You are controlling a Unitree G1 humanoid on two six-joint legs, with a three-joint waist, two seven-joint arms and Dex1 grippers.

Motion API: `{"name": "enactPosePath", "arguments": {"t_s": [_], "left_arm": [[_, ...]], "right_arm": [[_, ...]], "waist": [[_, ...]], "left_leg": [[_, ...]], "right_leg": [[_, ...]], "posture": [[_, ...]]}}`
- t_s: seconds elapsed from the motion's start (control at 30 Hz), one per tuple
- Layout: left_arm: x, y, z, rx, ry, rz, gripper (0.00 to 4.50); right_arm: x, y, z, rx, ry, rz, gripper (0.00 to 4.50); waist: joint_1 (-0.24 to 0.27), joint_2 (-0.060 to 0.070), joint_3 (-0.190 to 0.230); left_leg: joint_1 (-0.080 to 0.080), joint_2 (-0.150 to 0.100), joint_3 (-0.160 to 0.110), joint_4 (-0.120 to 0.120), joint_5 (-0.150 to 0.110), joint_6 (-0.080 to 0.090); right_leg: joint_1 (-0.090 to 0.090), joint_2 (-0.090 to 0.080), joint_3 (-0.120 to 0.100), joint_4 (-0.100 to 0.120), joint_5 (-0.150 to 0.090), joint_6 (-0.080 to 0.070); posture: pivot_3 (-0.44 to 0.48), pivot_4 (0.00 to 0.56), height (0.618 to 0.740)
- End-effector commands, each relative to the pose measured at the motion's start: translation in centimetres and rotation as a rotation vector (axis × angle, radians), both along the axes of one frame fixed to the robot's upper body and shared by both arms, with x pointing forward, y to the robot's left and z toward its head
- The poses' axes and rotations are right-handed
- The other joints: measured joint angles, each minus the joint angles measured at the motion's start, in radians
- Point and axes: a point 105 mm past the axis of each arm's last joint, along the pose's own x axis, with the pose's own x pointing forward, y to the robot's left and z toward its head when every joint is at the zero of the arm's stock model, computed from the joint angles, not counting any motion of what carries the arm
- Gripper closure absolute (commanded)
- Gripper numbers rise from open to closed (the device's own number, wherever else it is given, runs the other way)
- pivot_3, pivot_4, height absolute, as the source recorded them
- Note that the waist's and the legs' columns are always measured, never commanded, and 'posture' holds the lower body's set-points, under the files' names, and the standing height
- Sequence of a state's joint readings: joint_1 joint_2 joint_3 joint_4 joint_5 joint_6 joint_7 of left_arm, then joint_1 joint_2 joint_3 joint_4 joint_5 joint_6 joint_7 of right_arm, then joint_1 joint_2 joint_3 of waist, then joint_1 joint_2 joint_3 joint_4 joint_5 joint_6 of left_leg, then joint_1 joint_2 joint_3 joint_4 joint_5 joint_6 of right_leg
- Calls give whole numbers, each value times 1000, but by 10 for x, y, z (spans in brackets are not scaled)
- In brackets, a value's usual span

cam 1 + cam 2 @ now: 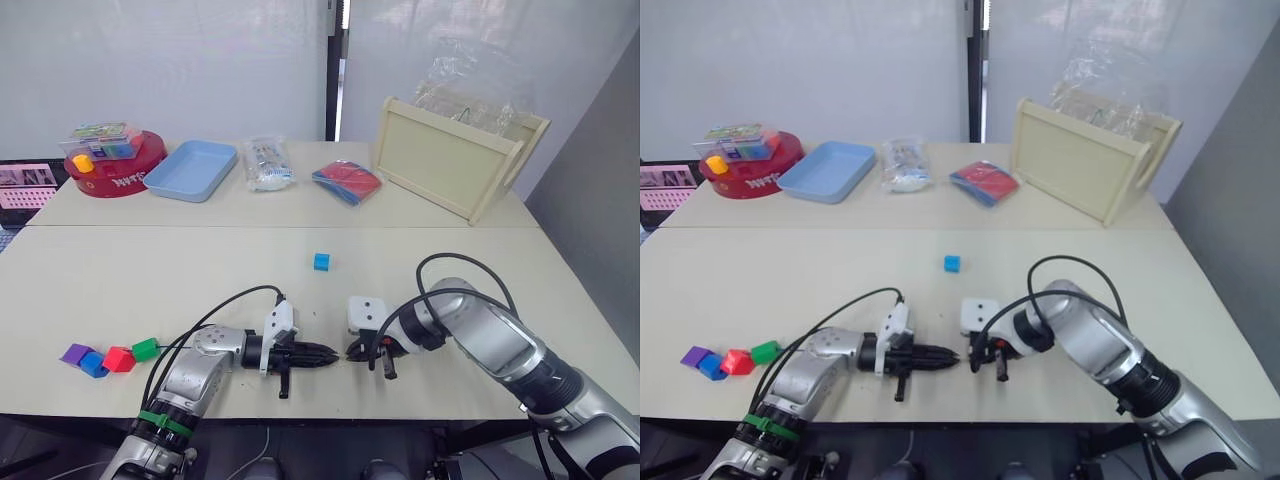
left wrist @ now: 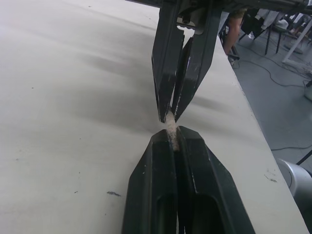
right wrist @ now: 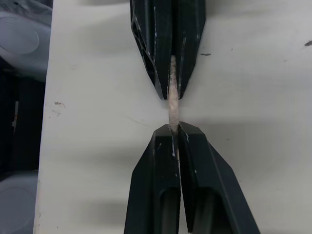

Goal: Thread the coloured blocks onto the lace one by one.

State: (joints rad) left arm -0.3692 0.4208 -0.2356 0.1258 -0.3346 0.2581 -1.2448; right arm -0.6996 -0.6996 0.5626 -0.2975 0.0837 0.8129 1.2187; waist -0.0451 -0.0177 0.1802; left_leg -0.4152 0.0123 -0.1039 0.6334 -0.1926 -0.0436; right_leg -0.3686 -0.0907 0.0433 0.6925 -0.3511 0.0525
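The lace [image 3: 172,105] shows only its pale stiff tip, bridging the two grippers near the front edge of the table [image 1: 180,270]. The left gripper [image 1: 332,353] and the right gripper [image 1: 350,353] meet tip to tip, each clamped on it. The light blue block [image 1: 321,261] lies apart behind them; the purple [image 1: 75,353], blue [image 1: 93,364], red [image 1: 118,359] and green [image 1: 146,348] blocks lie together at the left.

Left claw [image 1: 334,353] and right claw [image 1: 350,352] meet tip to tip, both clamped closed.

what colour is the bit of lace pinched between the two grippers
Pale, off-white: the lace tip bridging the left gripper and right gripper, best in the right wrist view.
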Motion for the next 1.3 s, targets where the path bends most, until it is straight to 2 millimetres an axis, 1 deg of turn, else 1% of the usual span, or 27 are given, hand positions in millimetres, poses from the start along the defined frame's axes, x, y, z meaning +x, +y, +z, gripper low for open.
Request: {"name": "enactPosePath", "arguments": {"t_s": [0.03,0.17,0.23,0.27,0.3,0.37,0.4,0.43,0.5,0.57,0.6,0.7,0.77,0.8,0.83,0.93,0.97,1.13,1.2,1.3], "left_arm": [[-1,-6,5,-11,-14,-18,4483],[0,-6,4,-6,-16,-15,4483],[0,-5,3,3,-20,-13,4500],[0,-5,2,7,-21,-12,4500],[0,-4,2,10,-22,-10,4500],[2,-1,2,10,-22,0,4500],[2,1,2,9,-22,8,4500],[3,3,3,8,-23,15,4500],[3,7,4,7,-23,23,4500],[2,10,5,6,-25,27,4500],[2,13,6,1,-24,34,4500],[1,19,9,-8,-28,47,4500],[0,28,13,-21,-29,73,4500],[-1,32,15,-32,-27,87,4500],[-1,35,17,-38,-28,97,4500],[-3,41,19,-43,-31,117,4500],[-4,43,19,-42,-32,127,4500],[-6,48,20,-42,-39,158,4500],[-8,48,20,-43,-39,164,4500],[-9,48,20,-44,-43,175,4500]], "right_arm": [[-2,3,7,10,-21,21,4500],[0,2,8,18,-25,5,4500],[0,-2,11,11,-40,2,3814],[0,-5,12,10,-43,-1,3558],[-1,-11,14,11,-41,-6,3150],[-2,-22,20,19,-41,-28,2491],[-1,-28,25,41,-42,-50,2095],[0,-34,31,78,-39,-79,1817],[1,-42,39,136,-42,-119,1112],[2,-45,43,187,-54,-145,446],[5,-46,48,245,-71,-179,75],[10,-47,52,352,-98,-244,30],[18,-46,44,425,-167,-290,30],[31,-44,43,484,-244,-358,30],[42,-43,42,503,-313,-415,30],[60,-37,38,540,-375,-501,30],[67,-31,38,563,-387,-519,30],[95,-12,39,566,-469,-526,30],[105,-5,41,564,-478,-521,30],[116,8,42,556,-479,-489,30]], "waist": [[0,0,0],[0,0,0],[1,0,0],[1,0,0],[2,0,0],[3,0,0],[4,0,0],[4,0,0],[2,0,0],[-1,0,0],[-2,0,0],[-2,0,0],[-1,-1,0],[-1,-1,0],[-5,-1,-1],[-1,0,0],[-1,0,0],[-6,0,0],[-6,0,0],[-10,0,0]], "left_leg": [[0,0,0,0,0,0],[0,0,0,0,0,0],[0,0,0,0,0,0],[0,0,0,0,0,0],[0,0,0,0,0,0],[0,0,0,0,0,0],[0,0,0,0,0,0],[0,0,0,0,0,0],[0,0,0,0,0,0],[0,0,0,0,0,0],[0,0,0,0,0,0],[0,1,0,0,0,0],[0,0,0,-1,0,0],[0,1,0,0,0,0],[0,0,0,-1,0,0],[1,0,1,-1,0,-1],[1,0,1,-1,0,-1],[1,1,1,-1,0,-1],[1,1,1,-1,0,-1],[1,0,1,-2,1,-1]], "right_leg": [[0,0,0,0,0,0],[0,0,0,0,0,0],[0,0,0,0,0,0],[0,0,0,0,0,0],[0,0,0,0,0,0],[0,0,0,-1,0,0],[0,-1,0,-1,0,0],[1,-1,0,-1,0,0],[1,0,0,-1,0,0],[1,0,0,-1,0,0],[1,0,0,-1,0,0],[1,0,0,-1,0,0],[1,0,0,-1,0,0],[1,0,0,-1,0,0],[1,0,0,-1,0,0],[0,0,1,1,0,0],[0,0,1,1,0,0],[-1,1,1,1,0,0],[-1,0,1,1,0,0],[-1,0,1,1,0,0]], "posture": [[0,150,740],[0,150,740],[0,150,740],[0,150,740],[0,150,740],[0,150,740],[0,150,740],[0,150,740],[0,150,740],[0,150,740],[0,150,740],[0,150,740],[0,150,740],[0,150,740],[0,150,740],[0,150,740],[0,150,740],[0,150,740],[0,150,740],[0,150,740]]}}
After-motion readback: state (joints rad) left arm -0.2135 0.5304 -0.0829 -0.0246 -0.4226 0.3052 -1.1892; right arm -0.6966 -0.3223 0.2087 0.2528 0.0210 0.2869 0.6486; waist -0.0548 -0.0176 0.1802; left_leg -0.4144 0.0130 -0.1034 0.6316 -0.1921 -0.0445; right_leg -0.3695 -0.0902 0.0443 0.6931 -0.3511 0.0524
